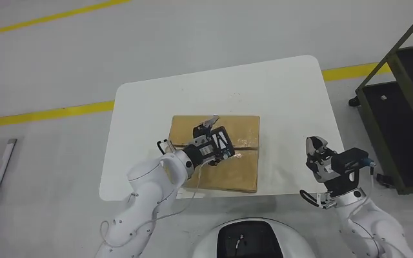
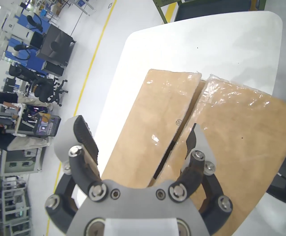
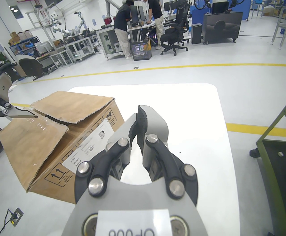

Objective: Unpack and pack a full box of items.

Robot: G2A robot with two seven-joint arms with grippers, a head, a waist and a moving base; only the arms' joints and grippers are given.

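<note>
While left pincer [image 2: 136, 128] gapes above the box [image 1: 244, 169], right pincer [image 3: 140, 117] looks closed.

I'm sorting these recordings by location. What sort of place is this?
Most likely a robotics lab or workshop hall. Other robot arms stand on benches in the room behind, office chairs and monitors line the far side, and yellow lines mark the pale floor.

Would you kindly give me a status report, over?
Left gripper open over box flap seam. Right gripper shut, beside box, over table. Nothing blocking flaps.
</note>
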